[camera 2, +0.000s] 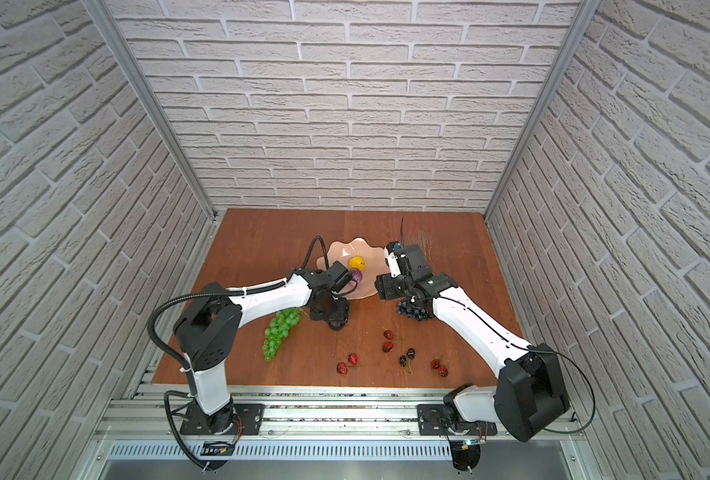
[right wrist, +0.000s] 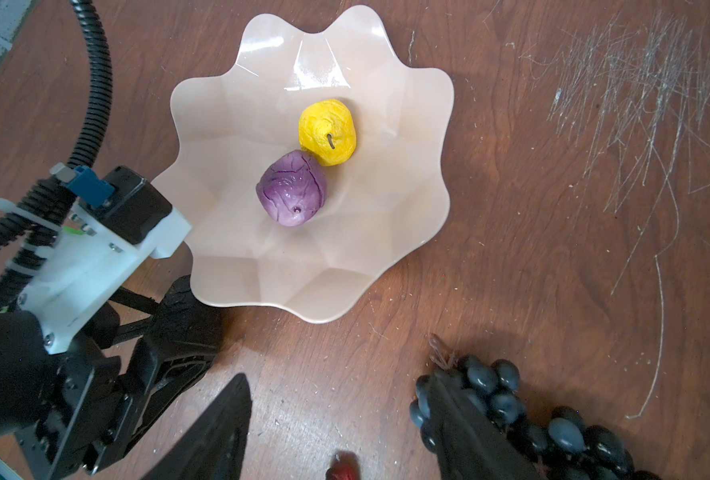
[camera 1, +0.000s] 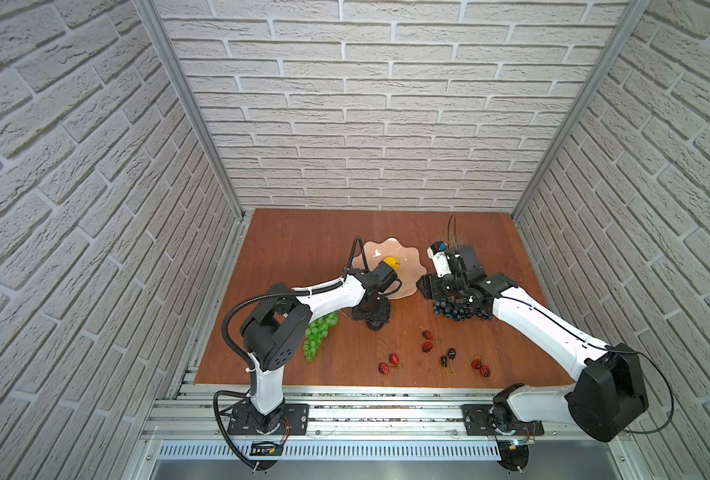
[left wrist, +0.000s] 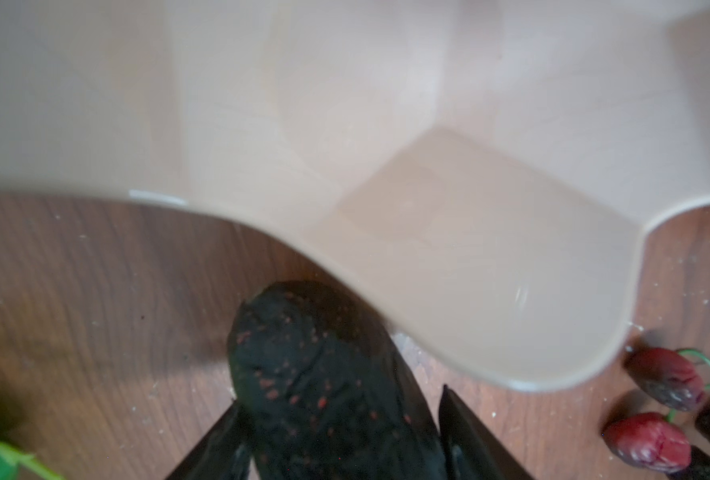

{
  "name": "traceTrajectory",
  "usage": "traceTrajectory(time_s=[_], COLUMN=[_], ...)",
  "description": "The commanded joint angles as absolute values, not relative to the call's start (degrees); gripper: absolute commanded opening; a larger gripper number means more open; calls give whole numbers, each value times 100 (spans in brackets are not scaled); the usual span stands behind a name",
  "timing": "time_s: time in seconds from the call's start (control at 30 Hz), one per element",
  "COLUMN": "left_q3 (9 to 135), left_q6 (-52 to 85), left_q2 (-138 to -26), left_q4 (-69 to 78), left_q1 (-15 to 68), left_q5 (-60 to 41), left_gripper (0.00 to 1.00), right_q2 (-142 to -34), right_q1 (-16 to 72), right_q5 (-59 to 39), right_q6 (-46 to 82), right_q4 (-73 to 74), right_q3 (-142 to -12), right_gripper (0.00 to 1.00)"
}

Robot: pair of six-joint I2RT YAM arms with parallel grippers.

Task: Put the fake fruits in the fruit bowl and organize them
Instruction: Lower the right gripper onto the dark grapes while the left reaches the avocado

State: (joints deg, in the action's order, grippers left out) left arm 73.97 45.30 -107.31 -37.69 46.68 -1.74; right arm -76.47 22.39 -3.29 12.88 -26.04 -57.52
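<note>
Bowl [right wrist: 365, 249] sits mid-bench [camera 1: 303, 249], holding the lemon [right wrist: 328, 131] and purple fruit [right wrist: 293, 193], which touch. Left end effector [left wrist: 340, 399] straddles the avocado [left wrist: 303, 340] at the bowl's near-left rim; clamped or not, I cannot tell. Right end effector [right wrist: 336, 376] stands apart, one side over the dark grapes [right wrist: 565, 432], near-right of the bowl. Green grapes [camera 1: 320, 334] lie left, cherries [camera 1: 428, 345] near.

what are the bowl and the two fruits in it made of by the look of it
Bowl: likely glossy moulded plastic; sharp highlights on faceted walls. Purple fruit: perhaps painted plastic or foam; shiny, with dark painted veins. Yellow fruit: similar, duller crinkled skin, thin stiff stem.
</note>
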Motion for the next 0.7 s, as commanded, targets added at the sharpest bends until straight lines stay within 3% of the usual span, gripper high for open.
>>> traceTrajectory(time_s=[0.0,0.33,0.67], left_q3=[7347,7149,7025], left_q6=[4579,4470,4213], left_q2=[-10795,-10523,-9891], left_q4=[-3616,-3620,-4058], left_q1=[4646,4643,4641], left_q5=[-88,-128,-288], left_gripper=[65,44,41], right_q2=[-7562,-7564,-7568], right_q1=[2276,2276,2275], right_q5=[-353,-290,-231], right_q6=[1301,1345,1363], right_q4=[-2399,-2365,-2372], right_q3=[-5660,-5661,-5738], right_gripper=[69,69,69])
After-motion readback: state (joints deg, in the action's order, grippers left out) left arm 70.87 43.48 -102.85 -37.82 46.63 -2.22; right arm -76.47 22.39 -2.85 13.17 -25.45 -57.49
